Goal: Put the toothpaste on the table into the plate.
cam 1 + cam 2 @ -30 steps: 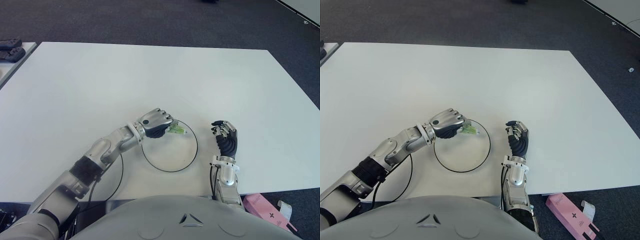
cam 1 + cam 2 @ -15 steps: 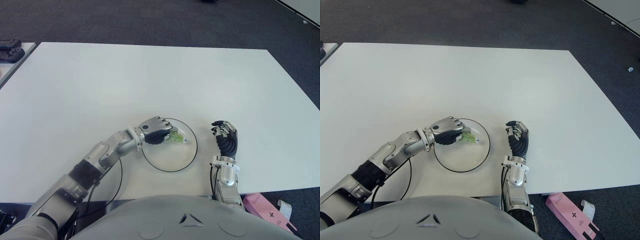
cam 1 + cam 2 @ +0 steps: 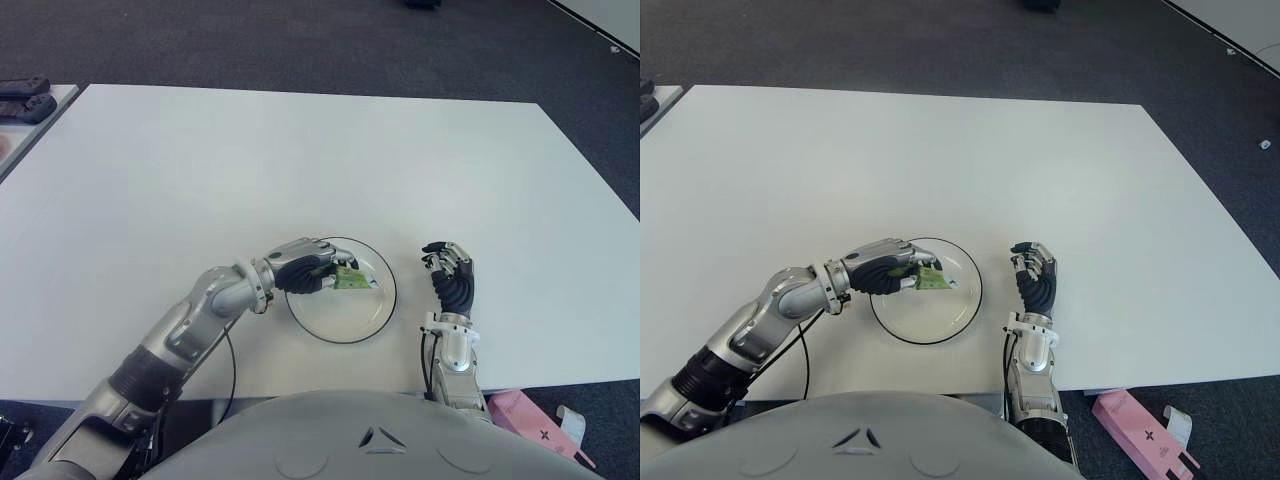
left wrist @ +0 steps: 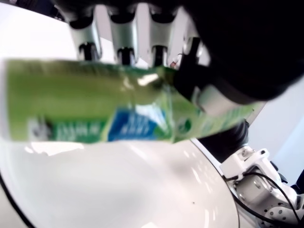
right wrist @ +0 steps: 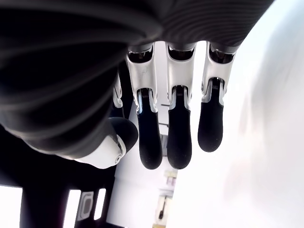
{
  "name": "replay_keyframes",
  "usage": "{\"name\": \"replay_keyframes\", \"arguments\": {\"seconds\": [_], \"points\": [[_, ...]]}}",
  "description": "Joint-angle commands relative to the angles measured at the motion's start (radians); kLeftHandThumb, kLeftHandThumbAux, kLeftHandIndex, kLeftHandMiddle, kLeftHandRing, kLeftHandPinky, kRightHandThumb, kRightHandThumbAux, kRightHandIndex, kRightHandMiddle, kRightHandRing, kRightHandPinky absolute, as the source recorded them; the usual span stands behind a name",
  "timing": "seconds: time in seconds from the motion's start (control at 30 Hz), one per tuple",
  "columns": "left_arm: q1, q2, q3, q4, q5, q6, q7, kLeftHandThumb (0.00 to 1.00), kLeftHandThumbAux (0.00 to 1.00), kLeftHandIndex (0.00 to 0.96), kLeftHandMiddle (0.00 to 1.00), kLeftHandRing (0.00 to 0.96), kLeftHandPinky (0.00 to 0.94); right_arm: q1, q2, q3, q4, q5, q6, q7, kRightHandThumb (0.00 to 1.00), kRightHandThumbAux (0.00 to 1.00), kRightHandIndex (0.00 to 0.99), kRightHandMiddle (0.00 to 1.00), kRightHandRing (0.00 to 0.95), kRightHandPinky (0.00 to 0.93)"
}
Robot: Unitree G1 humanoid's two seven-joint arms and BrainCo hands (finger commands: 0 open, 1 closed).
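The left hand [image 3: 300, 276] held the green toothpaste tube [image 3: 349, 281] over the clear round plate [image 3: 345, 318], fingers pinching it; release remained. The right hand [image 3: 452, 277], fingers loosely curled, showed right of the plate.

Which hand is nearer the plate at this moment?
Left. The left hand is over the plate, gripping the toothpaste; the right hand sits beside the plate's right, holding nothing.

Left hand [image 3: 302, 274] opening, right hand [image 3: 451, 276] slack
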Motion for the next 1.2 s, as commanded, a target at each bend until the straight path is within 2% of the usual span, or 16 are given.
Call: {"name": "replay_keyframes", "arguments": {"seconds": [0.03,0.13,0.23,0.63,0.97,1.2], "points": [[0.022,0.019,0.017,0.005,-0.016,-0.049,0.006,0.165,0.508,0.008,0.063,0.095,0.125,0.011,0.008,-0.005,-0.015,-0.002,0.048,-0.005,0.709,0.73,0.428,0.479,0.491,0.481],[0.044,0.01,0.035,0.004,-0.015,-0.068,0.036,0.091,0.463,0.002,0.02,0.031,0.042,0.014,0.009,-0.004,-0.024,0.0,0.047,-0.005,0.709,0.73,0.428,0.478,0.485,0.476],[0.054,0.004,0.044,0.003,-0.008,-0.073,0.048,0.058,0.425,0.0,0.006,0.01,0.013,0.015,0.007,-0.004,-0.025,0.003,0.042,-0.003,0.708,0.729,0.427,0.479,0.484,0.478],[0.062,0.008,0.064,0.009,0.011,-0.11,0.076,0.083,0.318,0.0,0.0,0.0,0.0,0.015,0.006,-0.004,-0.019,0.01,0.029,0.001,0.708,0.729,0.428,0.481,0.483,0.475],[0.074,-0.008,0.086,0.014,0.007,-0.127,0.099,0.078,0.296,0.0,0.0,0.0,0.0,0.018,0.008,-0.001,-0.021,0.009,0.026,0.001,0.708,0.73,0.428,0.483,0.487,0.479],[0.079,-0.022,0.094,0.023,0.046,-0.117,0.148,0.067,0.346,0.0,0.0,0.0,0.0,0.016,0.01,0.001,-0.018,0.003,0.018,-0.004,0.708,0.73,0.427,0.484,0.489,0.477]]}}
